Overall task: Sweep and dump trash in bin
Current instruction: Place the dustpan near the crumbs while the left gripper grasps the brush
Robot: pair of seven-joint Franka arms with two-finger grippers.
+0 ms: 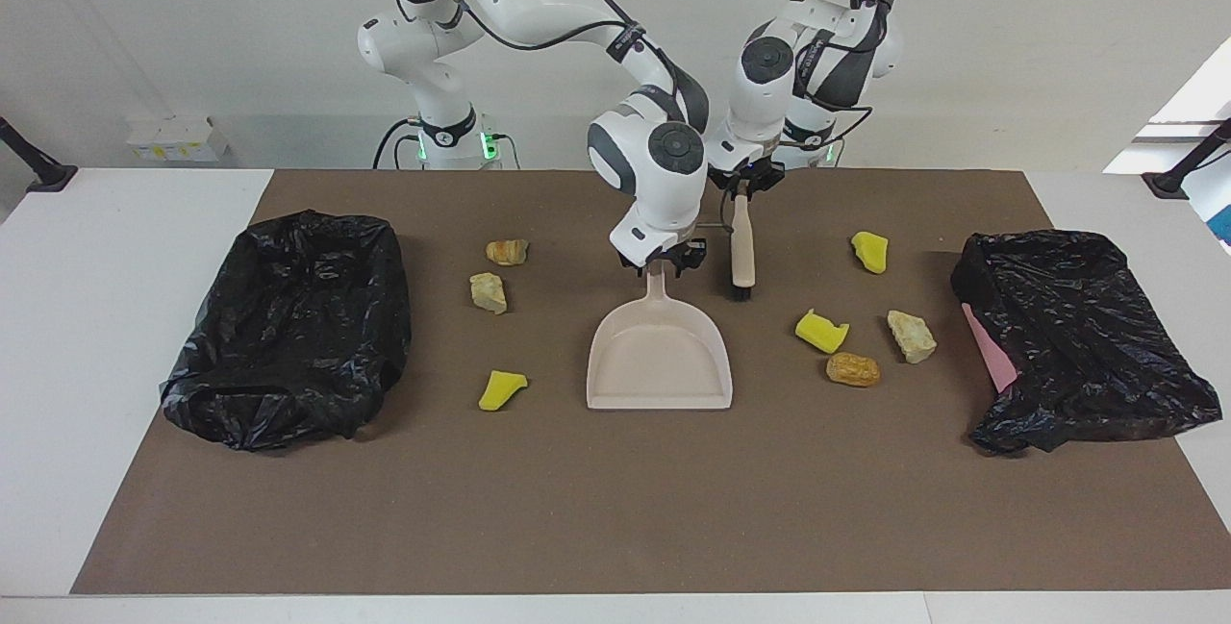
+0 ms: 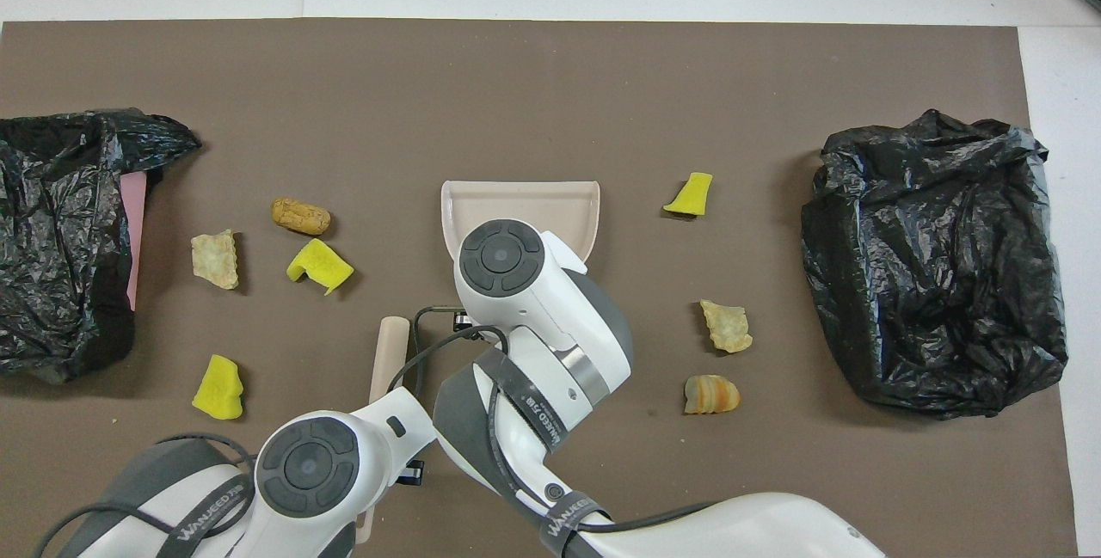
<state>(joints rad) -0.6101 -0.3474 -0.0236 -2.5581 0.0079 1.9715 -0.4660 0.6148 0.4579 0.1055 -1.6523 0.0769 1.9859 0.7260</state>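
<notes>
The trash lies in two loose groups on the brown mat (image 1: 615,509), none of it yet in the dustpan (image 1: 660,360): toward the right arm's end a brown lump (image 1: 507,251), a pale chunk (image 1: 489,292) and a yellow piece (image 1: 501,388); toward the left arm's end a yellow piece (image 1: 869,251) near the mat's robot-side edge, then a yellow wedge (image 1: 821,331), a pale stone (image 1: 911,336) and an orange-brown lump (image 1: 852,369) close together. The dustpan sits flat at the mat's middle, mouth turned away from the robots. The right gripper (image 1: 662,262) is down on its handle, fingers either side, though whether they have fully pinched it I cannot tell from here. The left gripper (image 1: 742,184) is clamped shut on the top of the brush (image 1: 741,254), which is held roughly level just beside the dustpan handle, bristles at or just above the mat. Black-bagged bins (image 1: 293,326) (image 1: 1077,336) stand at each end of the mat. The risks as I judge them: brush and dustpan handle are so close that the two wrists could knock together as sweeping starts; a weak grip on the thin handle could let the pan swivel or slide when lumps are pushed against it; and the light sponge pieces may skip over the pan's lip or roll off toward the mat's edge under a brisk stroke.
</notes>
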